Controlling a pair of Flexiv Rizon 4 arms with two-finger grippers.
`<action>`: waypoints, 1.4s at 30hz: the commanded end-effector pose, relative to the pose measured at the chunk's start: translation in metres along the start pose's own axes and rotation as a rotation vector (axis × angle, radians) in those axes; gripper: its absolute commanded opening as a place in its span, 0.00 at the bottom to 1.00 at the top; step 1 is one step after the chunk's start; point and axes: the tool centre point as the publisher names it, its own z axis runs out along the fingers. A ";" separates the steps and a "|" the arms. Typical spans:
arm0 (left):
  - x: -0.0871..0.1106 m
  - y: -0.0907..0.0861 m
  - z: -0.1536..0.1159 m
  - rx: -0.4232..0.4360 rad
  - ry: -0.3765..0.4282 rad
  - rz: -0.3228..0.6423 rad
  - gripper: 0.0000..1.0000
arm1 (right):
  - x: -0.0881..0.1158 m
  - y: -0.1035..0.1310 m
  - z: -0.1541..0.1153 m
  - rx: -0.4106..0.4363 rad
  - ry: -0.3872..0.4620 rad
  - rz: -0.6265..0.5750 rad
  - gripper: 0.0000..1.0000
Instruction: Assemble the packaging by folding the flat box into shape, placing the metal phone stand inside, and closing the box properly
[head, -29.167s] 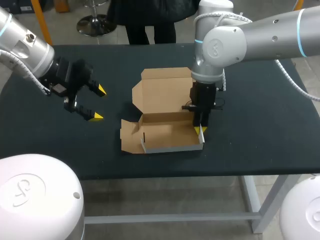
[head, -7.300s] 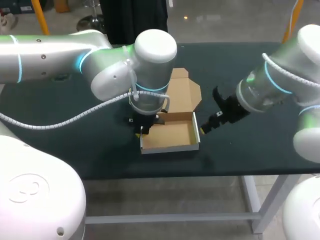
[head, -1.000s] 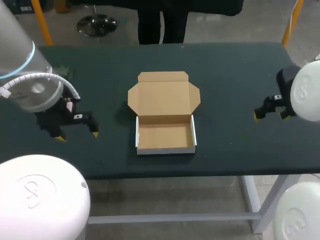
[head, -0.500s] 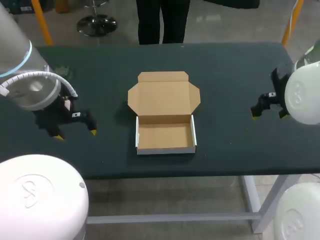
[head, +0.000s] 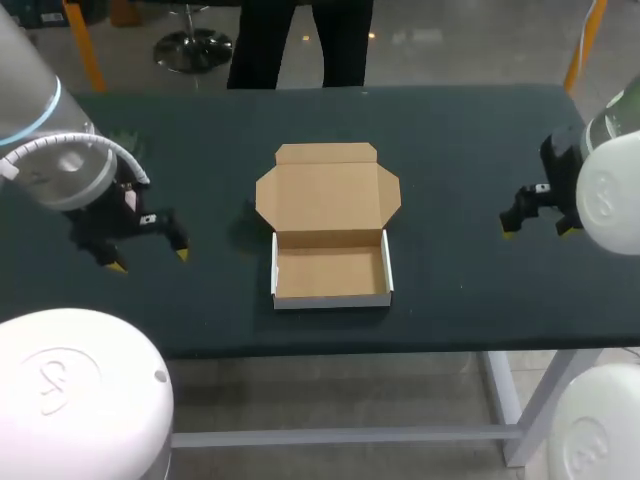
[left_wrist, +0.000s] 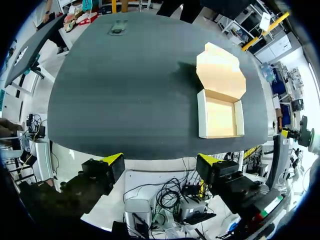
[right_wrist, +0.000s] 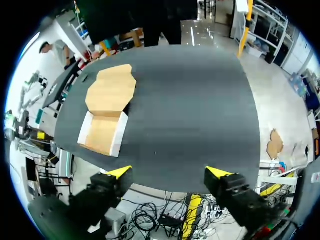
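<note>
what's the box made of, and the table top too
The box looks like thin cardboard, matte brown inside with white outer walls; the creased flaps and fold lines point to it. The table is dark and matte, with no glare; perhaps a cloth or mat cover, but the look leaves it open.

Box (head: 330, 240) between left pincer (head: 150, 261) and right pincer (head: 538, 232)

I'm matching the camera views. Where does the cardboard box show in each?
Head view: box in the middle.
Left wrist view: box ahead of the left gripper.
Right wrist view: box ahead of the right gripper.
Shared landmark: its open lid, leaning back.
</note>
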 end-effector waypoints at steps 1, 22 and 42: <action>0.001 -0.025 0.027 -0.031 -0.021 -0.015 1.00 | 0.001 -0.001 -0.002 -0.001 0.001 -0.001 1.00; -0.050 -0.093 0.099 -0.081 -0.074 -0.109 1.00 | 0.001 -0.001 -0.002 -0.001 0.001 -0.001 1.00; -0.067 -0.117 0.111 -0.103 -0.113 -0.159 1.00 | 0.001 -0.001 -0.002 -0.001 0.001 -0.001 1.00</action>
